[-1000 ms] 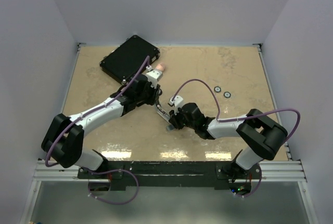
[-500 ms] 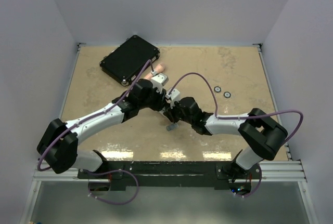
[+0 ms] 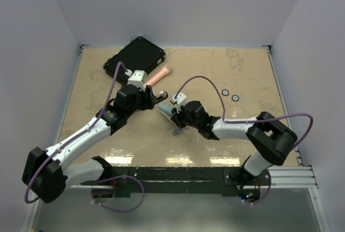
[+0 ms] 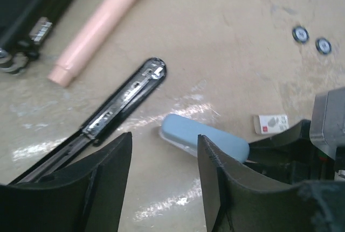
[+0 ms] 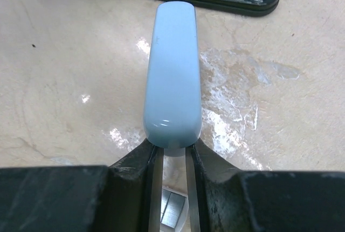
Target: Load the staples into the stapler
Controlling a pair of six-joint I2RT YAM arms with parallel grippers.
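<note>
Right jaws grip the blue stapler (image 3: 168, 112); left jaws stand open, holding nothing.
Top: staples (image 3: 177, 132) lie on the worktop (image 3: 242, 70) just beside the right jaws; left wrist: black stapler (image 4: 126, 95) lies open; right wrist: staples (image 5: 171, 210) show between the jaws.

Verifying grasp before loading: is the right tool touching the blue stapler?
Touching. Right wrist view: fingers of the right tool pinch the near end of the blue stapler from both sides, no gap.

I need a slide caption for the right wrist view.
Right pincer grips the light blue stapler; a black stapler lies beyond.
</note>
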